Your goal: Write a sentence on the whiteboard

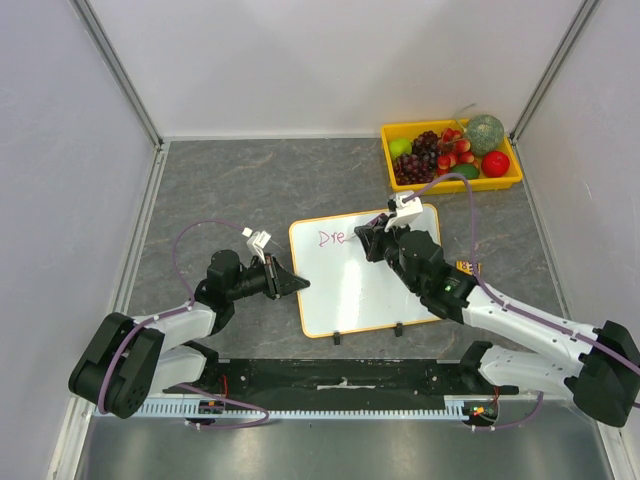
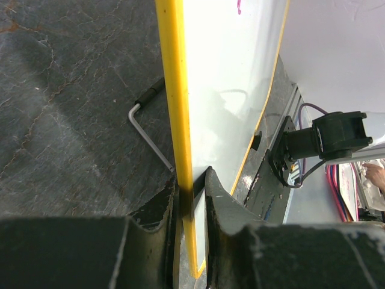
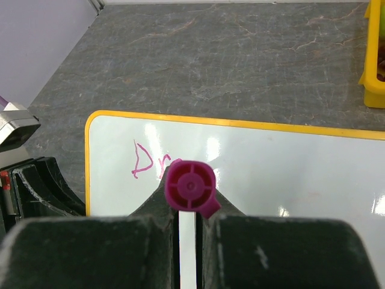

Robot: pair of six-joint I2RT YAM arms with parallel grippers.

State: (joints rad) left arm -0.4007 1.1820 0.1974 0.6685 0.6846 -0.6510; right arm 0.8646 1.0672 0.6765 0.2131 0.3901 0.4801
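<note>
Starting big: grey stone-look table [image 1: 250,190], matte, with pale veins. Propped up at a tilt in the middle of it, just ahead of the arm bases, the whiteboard [image 1: 360,290]: glossy white, rounded corners, thin orange-yellow frame, two little black feet on the near edge. Left jaws clamped on its left rim, pinning it down. Back right, well apart from the board, a yellow plastic tray [image 1: 505,183] full of fruit. Right jaws pinching a magenta marker [image 3: 190,186], round butt end up at the wrist camera, tip down near the board's top left. Three scrawly pink letters [image 1: 332,238] there, so barely started by the look of it. For the next strokes: pen square to the board, light even pressure on that slick surface, drift right along one line, and hold the left grip firm to stop any skidding.
</note>
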